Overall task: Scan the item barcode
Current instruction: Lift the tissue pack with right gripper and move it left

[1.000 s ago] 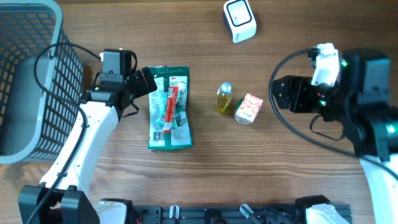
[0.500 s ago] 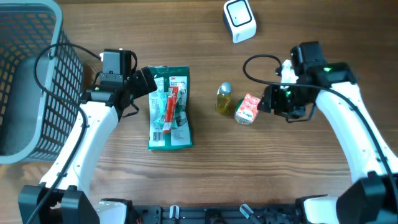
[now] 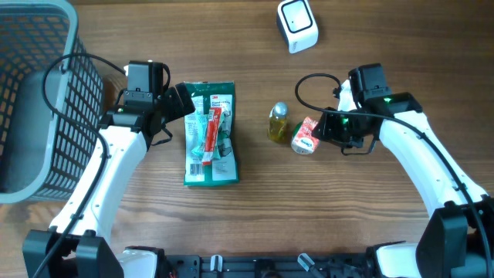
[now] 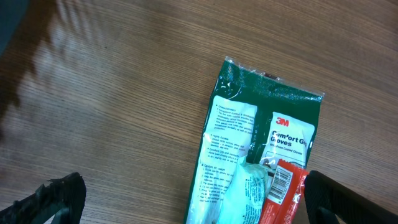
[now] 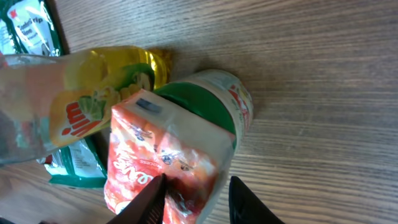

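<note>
Red packet [image 3: 307,135] lies mid-table, close to the yellow bottle [image 3: 278,122] on its left, well short of the white scanner [image 3: 297,25] at the far edge. A second ago the right arm was held higher up; since then it has come down, and the right gripper [image 3: 319,132] now straddles the packet's right end. In the wrist view the packet [image 5: 165,162] fills the space between the jaws, narrowed from their earlier spread: one of the fingers [image 5: 151,198] is against the wrapper, the other just beside it. We cannot tell if the pinch is firm yet. A green round part sits under the packet; we cannot tell if it belongs to it. We read this as the pick step of the scan: nothing lifted, barcode not yet shown to the scanner. Next we'd want a secure hold before lifting, since the soft wrapper could slip and the bottle is close enough to get nudged. The left gripper [image 3: 179,104] is spread fully, holding nothing, poised over the top-left corner of the green glove pack [image 4: 261,162]
</note>
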{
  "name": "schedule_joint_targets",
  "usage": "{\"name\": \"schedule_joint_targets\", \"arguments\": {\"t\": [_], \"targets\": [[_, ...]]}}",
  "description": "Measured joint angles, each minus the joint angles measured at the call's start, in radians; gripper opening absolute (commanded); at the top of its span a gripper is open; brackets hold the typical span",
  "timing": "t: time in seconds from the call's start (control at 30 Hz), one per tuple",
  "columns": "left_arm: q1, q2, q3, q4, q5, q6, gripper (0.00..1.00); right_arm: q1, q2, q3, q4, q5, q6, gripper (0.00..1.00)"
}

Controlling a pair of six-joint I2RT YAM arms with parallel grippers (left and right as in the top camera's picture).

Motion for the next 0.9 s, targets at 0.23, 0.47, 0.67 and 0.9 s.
{"name": "schedule_joint_targets", "arguments": {"t": [0.23, 0.47, 0.67, 0.9], "targets": [[0.0, 0.0, 0.0, 0.0, 0.0, 0.0, 1.0, 0.0, 0.0, 0.001, 0.0, -0.01, 0.003, 0.04], [0.0, 0.0, 0.0, 0.0, 0.0, 0.0, 1.0, 0.001, -0.072, 0.048, -0.109, -0.193, -0.135, 0.04], [0.0, 0.0, 0.0, 0.0, 0.0, 0.0, 1.0, 0.101, -0.103, 0.053, -0.147, -0.24, -0.199, 0.04], [0.0, 0.0, 0.0, 0.0, 0.0, 0.0, 1.0, 0.345, -0.103, 0.053, -0.012, -0.153, -0.103, 0.04]]}}
